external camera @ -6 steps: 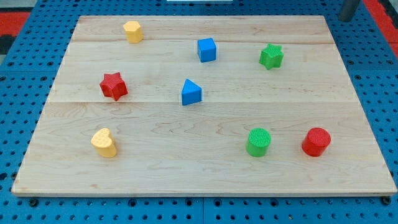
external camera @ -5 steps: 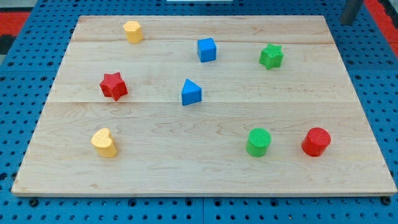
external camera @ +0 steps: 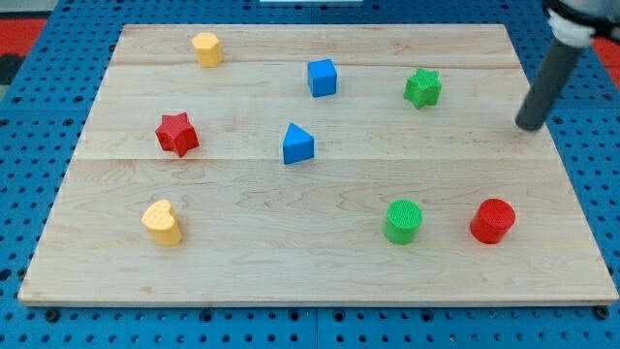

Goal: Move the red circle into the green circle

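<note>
The red circle [external camera: 493, 220] sits near the board's lower right. The green circle [external camera: 403, 221] stands to its left, with a gap between them. My tip [external camera: 529, 126] is at the board's right edge, above the red circle and a little to its right, well apart from it. It touches no block.
A green star [external camera: 422, 87] lies left of my tip. A blue cube [external camera: 323, 77], a blue triangle [external camera: 297, 143], a red star [external camera: 176, 134], a yellow hexagon [external camera: 206, 47] and a yellow heart [external camera: 162, 222] lie on the wooden board [external camera: 242, 262].
My rod has come down from the view's top right corner to the board's right edge. No block has moved.
</note>
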